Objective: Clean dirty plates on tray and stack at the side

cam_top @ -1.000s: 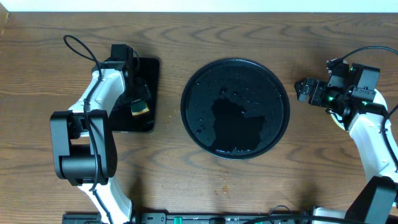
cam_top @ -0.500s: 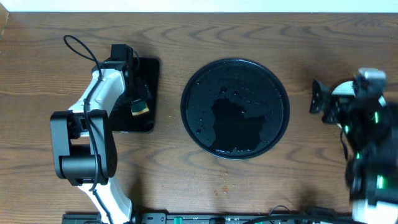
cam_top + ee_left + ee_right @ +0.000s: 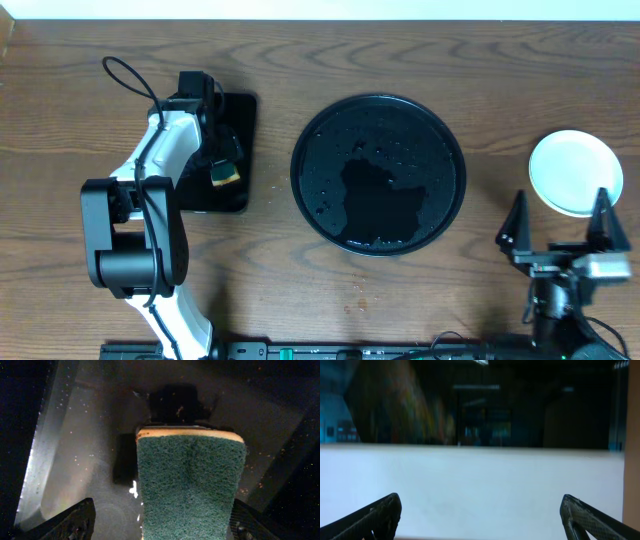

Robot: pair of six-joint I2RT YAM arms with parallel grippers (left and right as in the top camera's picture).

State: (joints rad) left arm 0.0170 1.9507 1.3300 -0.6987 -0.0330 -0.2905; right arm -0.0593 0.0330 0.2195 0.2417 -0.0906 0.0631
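Trouble would be my wide-open, empty right gripper clipping the plates stacked near it, right of the wet round tray, while my left gripper straddles the sponge, slightly less wide.

The overhead view is evenly bright, with speckled glare on the wet tray near 6 o'clock. The left wrist view is dim but sharp, the right one soft.

tray: round, black, wet, mid-table | plate: pale, flat, right of tray
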